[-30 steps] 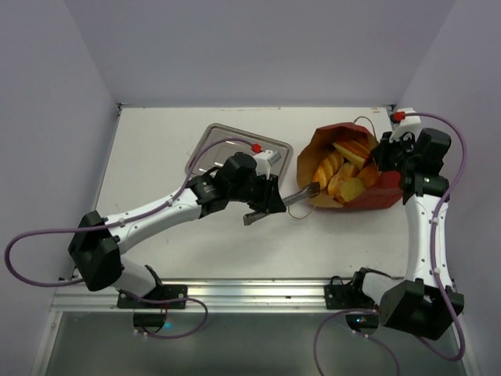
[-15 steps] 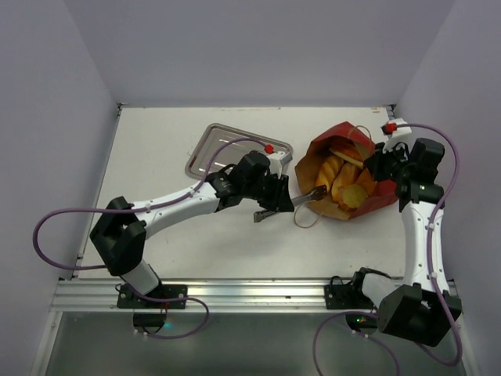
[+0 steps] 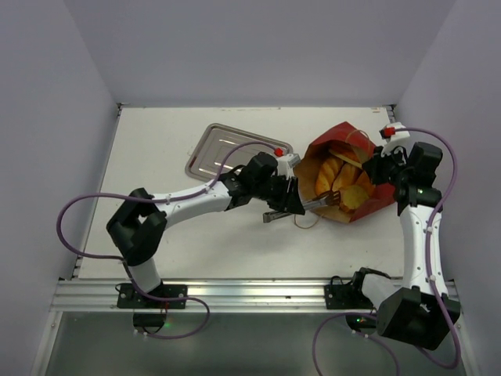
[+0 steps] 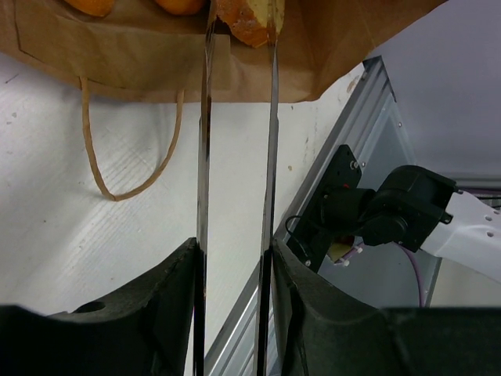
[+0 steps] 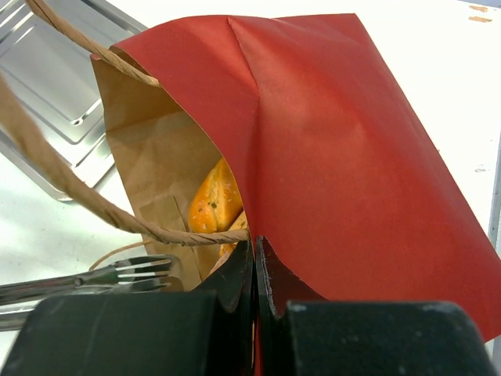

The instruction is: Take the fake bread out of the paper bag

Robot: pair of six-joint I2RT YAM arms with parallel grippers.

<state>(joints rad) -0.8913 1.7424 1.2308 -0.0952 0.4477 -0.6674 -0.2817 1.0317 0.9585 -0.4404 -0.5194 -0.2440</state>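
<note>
The dark-red paper bag (image 3: pixel 374 200) lies on its side at the right, its mouth facing left, with several golden-orange fake breads (image 3: pixel 344 185) inside. My left gripper (image 3: pixel 283 205) holds metal tongs (image 3: pixel 315 204) whose tips reach into the bag mouth. In the left wrist view the tong blades (image 4: pixel 205 157) stand apart by a bread piece (image 4: pixel 249 19) at the tan bag lip (image 4: pixel 156 66). My right gripper (image 3: pixel 376 168) is shut on the bag's rim (image 5: pixel 329 141); a bread (image 5: pixel 215 196) shows inside the bag.
A flat steel tray (image 3: pixel 213 149) lies left of the bag and shows in the right wrist view (image 5: pixel 55 102). A twine handle loop (image 4: pixel 94 160) rests on the table before the bag. The table's front rail (image 3: pixel 235 291) runs along the near edge.
My left arm has stretched rightward, carrying the tongs a little deeper into the bag's mouth. My right gripper has shifted slightly, and the bag has turned and crumpled a little.
</note>
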